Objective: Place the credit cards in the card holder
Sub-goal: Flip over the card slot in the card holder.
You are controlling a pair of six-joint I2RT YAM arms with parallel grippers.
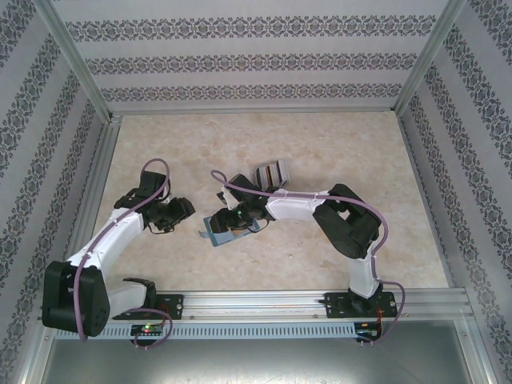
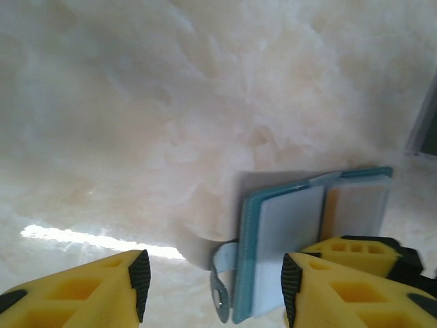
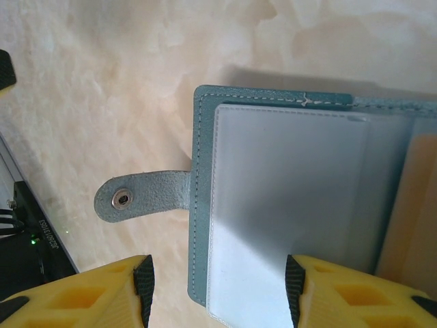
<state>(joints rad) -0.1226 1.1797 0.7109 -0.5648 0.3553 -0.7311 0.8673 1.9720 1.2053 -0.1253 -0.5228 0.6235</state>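
Our small teal-blue folding wallet point(image 3: 287, 205) lies open on the marbled beige desk point(image 1: 320, 144), clear pockets up, long side running roughly left to right and its snap tab point(image 3: 140, 198) pointing at our left arm. The right tool point(image 3: 218, 290) hangs over that tab-side edge, fingers spread, pinching nothing. The left tool point(image 2: 215, 283) sits just beside it, also spread and empty. The mixed-colour plastic cards point(image 1: 274, 170) stand in a pale grey slotted rack point(image 1: 261, 178) behind the wallet, so we reckon the right arm's nearer.
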